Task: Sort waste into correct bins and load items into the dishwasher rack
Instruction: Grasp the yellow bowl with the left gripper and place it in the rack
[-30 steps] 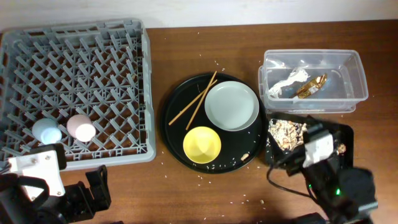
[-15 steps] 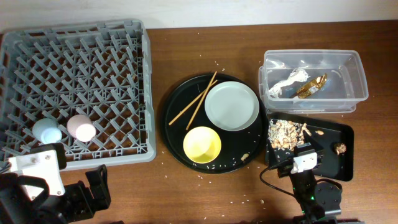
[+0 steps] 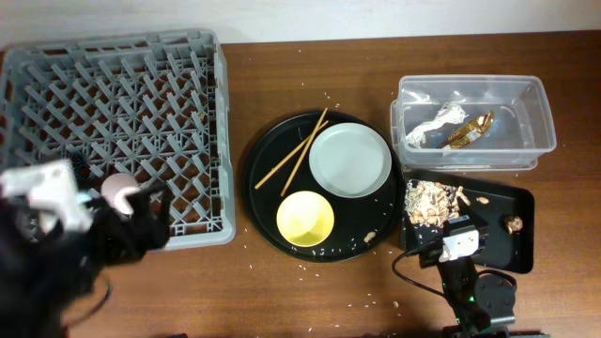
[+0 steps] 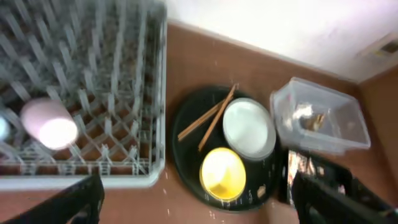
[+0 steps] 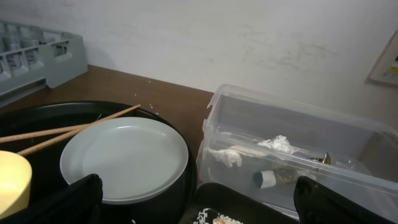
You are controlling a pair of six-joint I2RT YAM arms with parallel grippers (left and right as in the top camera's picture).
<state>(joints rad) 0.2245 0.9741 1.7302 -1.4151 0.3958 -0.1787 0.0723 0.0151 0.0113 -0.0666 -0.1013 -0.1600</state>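
Yellow bowl (image 3: 305,218), pale grey plate (image 3: 350,160), pink cup (image 4: 50,124), grey rack (image 3: 113,94).

I see the pink cup (image 3: 118,189) in the grey rack (image 3: 113,84). The plate (image 3: 349,160), yellow bowl (image 3: 305,218) and chopsticks (image 3: 293,150) sit together mid-table. The white wrapper (image 3: 439,125) and gold wrapper (image 3: 470,130) are in the clear tub (image 3: 539,122), scraps (image 3: 430,202) in the black tray (image 3: 522,223).

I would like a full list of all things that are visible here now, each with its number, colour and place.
dishwasher rack: 1, grey, left
pink cup: 1, pink, in rack, front
blue cup: 1, light blue, beside pink cup, mostly cut off
round tray: 1, black, centre
plate: 1, pale grey, on round tray
bowl: 1, yellow, on round tray
chopsticks: 2, wooden, on round tray
clear tub: 1, transparent, right rear
white-silver wrapper: 1, in tub
brown-gold wrapper: 1, in tub
rectangular tray: 1, black, right front
food scraps: pile, tan, in rectangular tray
crumbs: many, pale, scattered
left tool: 1, black, open
right tool: 1, black, open
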